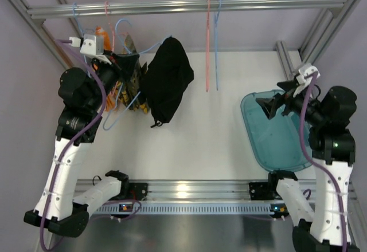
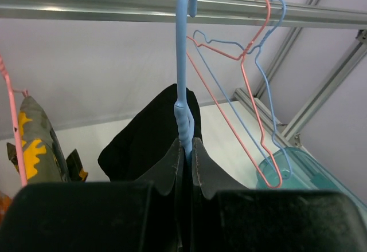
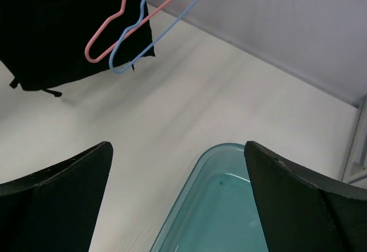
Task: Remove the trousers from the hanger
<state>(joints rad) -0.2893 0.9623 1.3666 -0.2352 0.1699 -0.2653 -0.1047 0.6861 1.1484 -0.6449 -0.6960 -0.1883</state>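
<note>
The black trousers hang on a blue hanger held off the top rail by my left gripper; they also show in the left wrist view and the right wrist view. My left gripper is shut on the blue hanger's twisted neck just below the hook. The camouflage trousers hang on a pink hanger to the left, seen in the left wrist view. My right gripper is open and empty above the teal tray.
A metal rail spans the back. An empty pink hanger and an empty blue hanger hang side by side from it at centre right. The teal tray lies at the right. Frame posts stand at both sides.
</note>
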